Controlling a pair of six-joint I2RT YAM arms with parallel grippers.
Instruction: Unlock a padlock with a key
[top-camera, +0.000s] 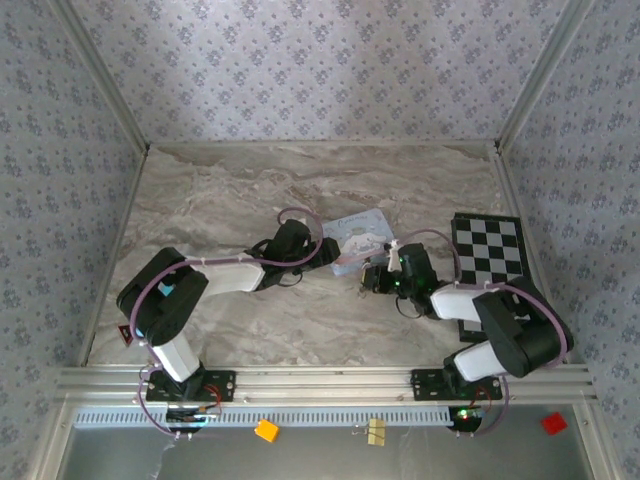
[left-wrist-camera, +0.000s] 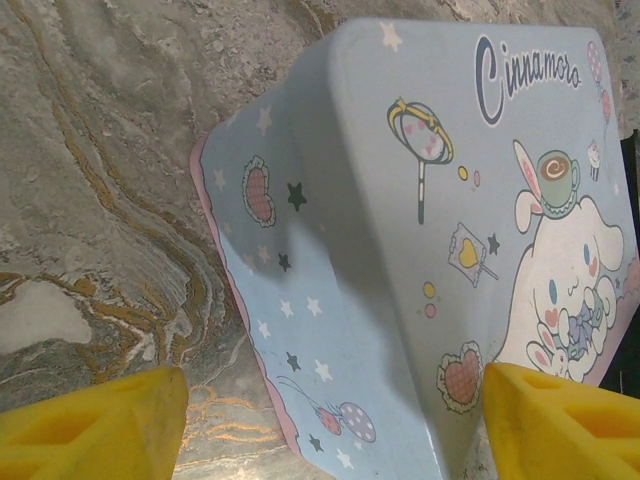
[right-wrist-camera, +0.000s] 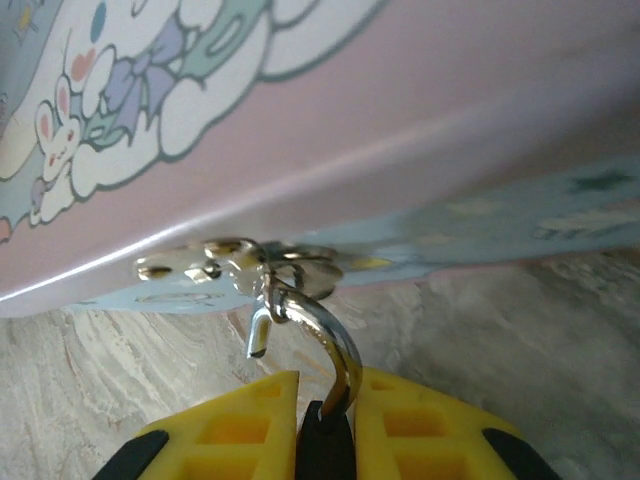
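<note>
Two yellow fingers (right-wrist-camera: 240, 425) of the right gripper (right-wrist-camera: 325, 415) are pressing together on the dark body of the padlock (right-wrist-camera: 327, 445). Its silver shackle (right-wrist-camera: 340, 345) is curving up through the metal hasp (right-wrist-camera: 215, 262) on the edge of the light-blue tin (left-wrist-camera: 400, 200). One shackle end is hanging free, so the lock is probably sitting open already. The left gripper (left-wrist-camera: 330, 420) is standing wide open, straddling the tin's near corner on the marble table (left-wrist-camera: 90, 150); whether it is touching the tin I cannot tell. With the hook caught in the hasp and the tin unclamped, any tug is risking dragging or tipping the tin, or the small body slipping from the pads
</note>
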